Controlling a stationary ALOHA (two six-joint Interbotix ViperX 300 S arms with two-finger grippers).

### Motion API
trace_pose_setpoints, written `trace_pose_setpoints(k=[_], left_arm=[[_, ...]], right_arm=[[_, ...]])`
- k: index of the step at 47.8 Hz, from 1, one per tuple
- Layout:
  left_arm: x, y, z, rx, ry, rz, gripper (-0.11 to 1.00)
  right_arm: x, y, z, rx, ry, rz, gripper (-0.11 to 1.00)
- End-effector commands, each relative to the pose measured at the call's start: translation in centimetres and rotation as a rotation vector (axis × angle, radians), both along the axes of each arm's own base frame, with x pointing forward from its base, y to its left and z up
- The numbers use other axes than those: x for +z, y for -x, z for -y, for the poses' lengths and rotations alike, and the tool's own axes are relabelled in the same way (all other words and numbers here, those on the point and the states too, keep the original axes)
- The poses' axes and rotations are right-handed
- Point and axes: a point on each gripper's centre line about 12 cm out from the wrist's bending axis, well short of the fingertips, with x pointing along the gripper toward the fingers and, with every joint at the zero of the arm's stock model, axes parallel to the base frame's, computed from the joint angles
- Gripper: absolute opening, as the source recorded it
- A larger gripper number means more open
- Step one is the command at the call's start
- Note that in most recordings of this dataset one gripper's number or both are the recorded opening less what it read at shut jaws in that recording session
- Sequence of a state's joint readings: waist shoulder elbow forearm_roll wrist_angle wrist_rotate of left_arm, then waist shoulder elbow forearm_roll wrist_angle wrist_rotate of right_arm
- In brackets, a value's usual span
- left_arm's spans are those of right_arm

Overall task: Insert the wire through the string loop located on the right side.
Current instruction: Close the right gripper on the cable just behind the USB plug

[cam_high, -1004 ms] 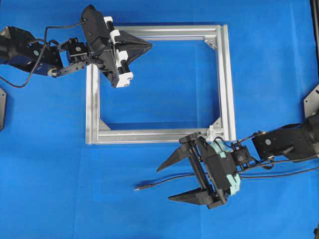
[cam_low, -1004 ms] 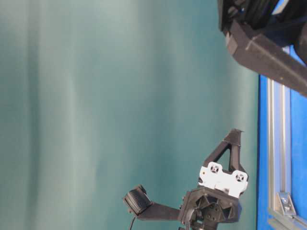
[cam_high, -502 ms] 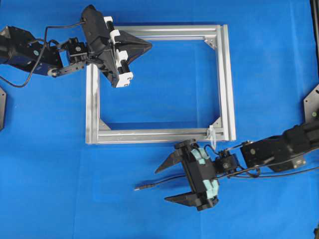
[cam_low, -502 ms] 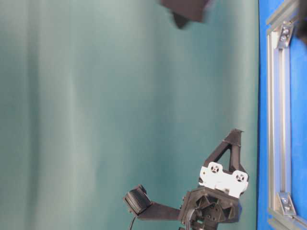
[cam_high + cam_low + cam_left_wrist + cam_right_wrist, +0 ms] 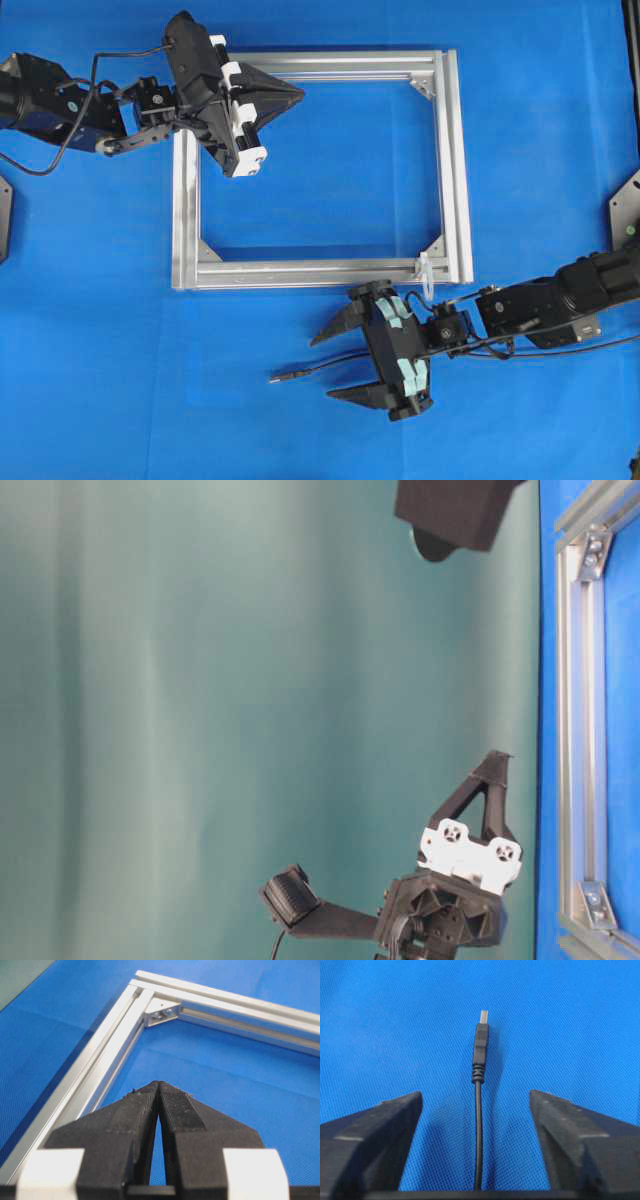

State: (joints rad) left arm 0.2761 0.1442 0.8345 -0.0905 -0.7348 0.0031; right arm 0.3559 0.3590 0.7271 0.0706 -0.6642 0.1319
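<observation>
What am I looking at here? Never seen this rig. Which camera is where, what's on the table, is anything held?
Two robot arms work over a blue mat. One picture is taken from overhead, one from table level (turned sideways), and one from a camera on each wrist.

On the mat lies a square silver frame. A tiny whitish string loop sits at its lower right corner in the overhead view. Below the frame lies the wire, thin and black, ending in a small plug.

The left gripper hangs over the frame's upper left corner, jaws shut on nothing. The right gripper is low over the mat with the wire running between its open fingers. It is not gripped yet. Nothing is held.
</observation>
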Motion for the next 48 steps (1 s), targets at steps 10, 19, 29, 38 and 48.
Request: trace_pose_setpoints(k=[10,19,29,38,48], left_arm=[[1.5,-0.2,0.0,-0.004,-0.016,0.042,0.00],[1.4,-0.2,0.0,-0.004,-0.015,0.040,0.00],[1.5,-0.2,0.0,-0.004,-0.014,0.041,0.00],[1.5,-0.2,0.1,-0.005,-0.014,0.042,0.00],[1.5,-0.3,0.1,-0.007,-0.014,0.042,0.00]], right_arm=[[0.6,-0.3,-0.3,0.005,0.001,-0.013,0.08],[0.7,-0.3,-0.3,0.004,-0.002,-0.004,-0.04],[0.9,-0.4,-0.4,0.004,-0.004,0.002,-0.04],[2.7,-0.3,-0.5,0.008,-0.015,0.029,-0.04],[5.7,0.1,-0.5,0.015,-0.020,0.045,-0.04]])
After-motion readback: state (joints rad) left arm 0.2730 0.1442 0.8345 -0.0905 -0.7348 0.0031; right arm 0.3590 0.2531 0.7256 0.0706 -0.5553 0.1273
